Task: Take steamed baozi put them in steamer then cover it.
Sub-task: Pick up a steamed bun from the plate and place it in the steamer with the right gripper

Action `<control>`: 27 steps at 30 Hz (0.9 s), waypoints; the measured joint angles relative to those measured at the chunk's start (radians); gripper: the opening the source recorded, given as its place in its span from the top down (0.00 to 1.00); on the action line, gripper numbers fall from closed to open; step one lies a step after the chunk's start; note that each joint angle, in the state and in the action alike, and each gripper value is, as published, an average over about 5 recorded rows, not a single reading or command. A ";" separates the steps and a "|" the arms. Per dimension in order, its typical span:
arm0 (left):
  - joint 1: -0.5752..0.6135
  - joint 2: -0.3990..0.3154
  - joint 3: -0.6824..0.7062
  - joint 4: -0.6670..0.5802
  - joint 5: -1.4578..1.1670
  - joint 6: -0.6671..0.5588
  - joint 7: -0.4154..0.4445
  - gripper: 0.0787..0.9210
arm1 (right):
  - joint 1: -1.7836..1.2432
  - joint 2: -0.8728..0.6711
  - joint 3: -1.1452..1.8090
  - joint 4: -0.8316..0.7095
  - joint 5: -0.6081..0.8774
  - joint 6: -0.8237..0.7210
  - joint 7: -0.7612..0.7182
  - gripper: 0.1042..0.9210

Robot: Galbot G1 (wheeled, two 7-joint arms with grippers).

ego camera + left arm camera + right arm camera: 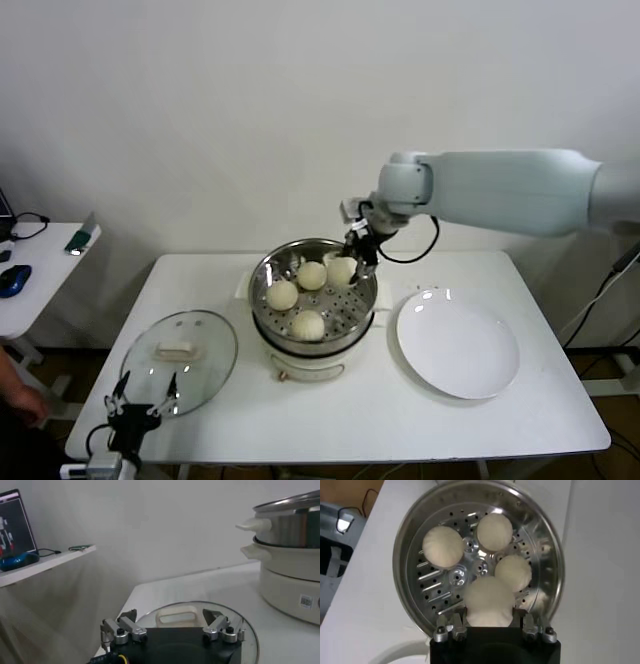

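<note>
Four steamed baozi sit inside the steamer [313,312] on the white table [380,420], three resting on its perforated tray. The right gripper [356,257] reaches over the steamer's far rim with its fingers closed on the fourth baozi [489,601], which seems to hang just above the tray. The left gripper [143,398], jaws spread wide, hovers at the near edge of the glass cover [180,358], lying flat left of the steamer. A white plate [458,342] lies right of the steamer.

The white desk [400,420] carries the steamer [312,345] under the right tool [358,258], the plate [458,343] beside it, and the cover [180,358] before the left tool [143,392].
</note>
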 measured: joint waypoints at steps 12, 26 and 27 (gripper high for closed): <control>0.000 -0.001 0.000 0.003 -0.001 -0.005 0.000 0.12 | -0.073 0.031 -0.006 -0.020 -0.079 -0.008 0.018 0.37; -0.006 0.000 -0.001 0.005 -0.004 -0.006 0.000 0.12 | -0.086 0.066 -0.011 -0.047 -0.105 0.003 0.002 0.25; -0.006 0.000 -0.001 0.006 -0.004 -0.006 0.000 0.12 | -0.085 0.068 -0.011 -0.050 -0.104 0.006 -0.001 0.21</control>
